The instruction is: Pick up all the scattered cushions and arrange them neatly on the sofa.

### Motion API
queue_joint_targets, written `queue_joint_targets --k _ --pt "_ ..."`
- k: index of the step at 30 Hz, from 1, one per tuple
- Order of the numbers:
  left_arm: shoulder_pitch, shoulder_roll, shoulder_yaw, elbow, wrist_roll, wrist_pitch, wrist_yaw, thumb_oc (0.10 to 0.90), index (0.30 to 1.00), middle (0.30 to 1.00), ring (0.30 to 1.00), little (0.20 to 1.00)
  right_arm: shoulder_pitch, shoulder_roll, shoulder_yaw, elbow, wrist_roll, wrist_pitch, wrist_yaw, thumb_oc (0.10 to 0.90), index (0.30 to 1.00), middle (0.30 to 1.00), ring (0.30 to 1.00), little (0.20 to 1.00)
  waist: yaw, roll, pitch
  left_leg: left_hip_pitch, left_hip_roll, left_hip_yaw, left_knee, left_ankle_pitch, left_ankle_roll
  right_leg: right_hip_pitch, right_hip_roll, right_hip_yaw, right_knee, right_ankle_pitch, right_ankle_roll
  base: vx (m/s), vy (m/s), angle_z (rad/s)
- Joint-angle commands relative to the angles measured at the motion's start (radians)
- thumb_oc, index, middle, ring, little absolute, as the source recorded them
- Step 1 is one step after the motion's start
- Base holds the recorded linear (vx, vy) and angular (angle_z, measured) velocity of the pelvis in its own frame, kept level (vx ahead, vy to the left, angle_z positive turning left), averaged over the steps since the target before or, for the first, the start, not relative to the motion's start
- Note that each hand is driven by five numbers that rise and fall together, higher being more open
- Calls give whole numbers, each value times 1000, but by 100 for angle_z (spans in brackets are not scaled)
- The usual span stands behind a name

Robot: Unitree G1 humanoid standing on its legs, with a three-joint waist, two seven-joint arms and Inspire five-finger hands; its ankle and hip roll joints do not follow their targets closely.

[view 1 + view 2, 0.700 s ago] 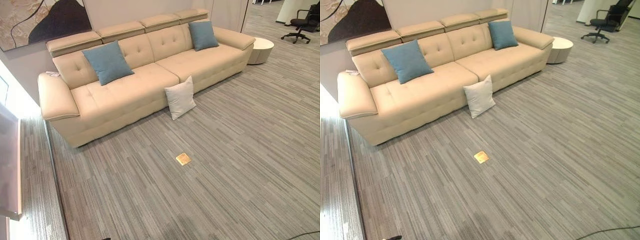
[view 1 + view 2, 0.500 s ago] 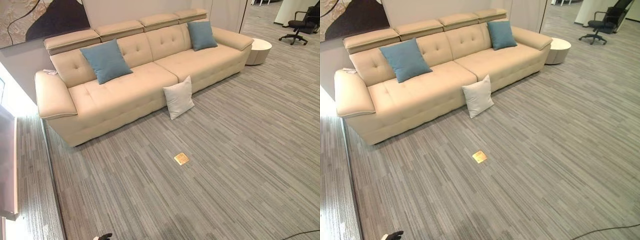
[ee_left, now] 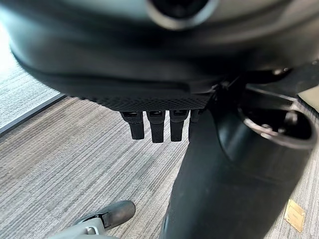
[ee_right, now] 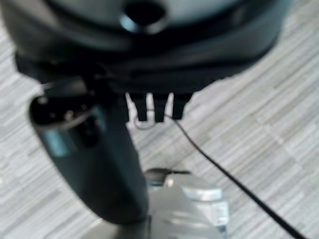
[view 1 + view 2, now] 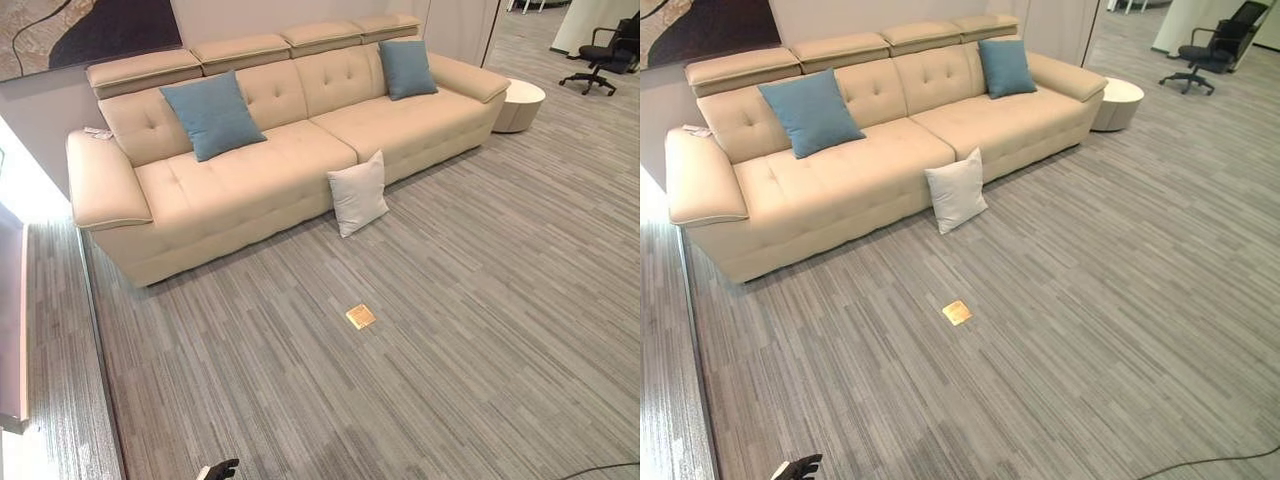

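Cushions are mostly in place: one blue cushion [image 5: 212, 114] leans on the backrest near the left end of the beige sofa [image 5: 250, 170], a second blue cushion [image 5: 406, 68] at the right end. The white cushion [image 5: 358, 193] stands on the floor, propped against the sofa's front edge, so it is likely the one left to lift. Neither hand holds anything: the left hand [image 3: 154, 124] and right hand [image 4: 154, 107] hang with fingers straight over grey floor, well apart from the cushion.

The left hand [image 5: 222, 468] has moved further into view — low, over the floor [image 5: 450, 350].
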Motion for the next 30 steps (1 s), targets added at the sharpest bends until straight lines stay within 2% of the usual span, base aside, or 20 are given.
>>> queue_joint_targets --k 1,11,16,21,26,28,29,30 --pt "-57 4 -12 25 8 -22 17 800 900 900 900 900 -21 21 39 -15 -28 -12 26 800 900 900 900 900 13 -30 -22 -45 -23 -27 1 -19 -36 -35 -51 -68 11 39 97 0 0 0" --pt "-88 -1 -52 16 5 -20 -16 800 900 900 900 900 -56 14 72 -51 -28 -15 39 800 900 900 900 900 4 -26 -4 -44 -14 -13 1 -19 -41 -38 -46 -63 11 39 94 -1 -19 -1" --pt "-118 -4 -101 14 35 -12 -23 800 900 900 900 900 -83 2 79 -61 -23 -8 45 800 900 900 900 900 -18 -13 21 -35 3 3 1 -23 -46 -35 -32 -52 11 36 83 22 -98 -4" --pt "-153 -17 -139 -8 45 -12 -30 800 900 900 900 900 -105 -25 77 -50 -9 -5 49 800 900 900 900 900 -52 6 39 -3 33 42 1 -36 -52 -44 3 4 11 22 64 57 -174 -27" --pt "-185 -20 -141 -35 -11 -16 -40 800 900 900 900 900 -107 -29 91 -31 -13 3 58 800 900 900 900 900 -66 6 54 38 70 72 1 -30 -63 -33 35 45 21 0 46 83 -189 -36" --pt "-191 -19 -140 -39 -24 -18 -38 800 900 900 900 900 -109 -31 103 -22 -31 6 64 800 900 900 900 900 -68 -4 65 27 88 85 81 -51 -70 -25 41 53 34 -15 33 116 -318 -29" --pt "-195 -19 -147 -49 -34 -17 -38 800 900 900 900 900 -114 -31 112 -18 -39 9 67 800 900 900 900 900 -56 -26 85 -14 111 71 225 -26 -74 -4 44 62 44 -20 21 104 -308 -38" --pt "-195 -19 -147 -50 -34 -17 -38 800 900 900 900 900 -114 -31 112 -18 -39 9 67 800 900 900 900 900 -57 -25 85 -19 112 69 232 -29 -75 -5 45 61 44 -19 21 158 -403 -44"
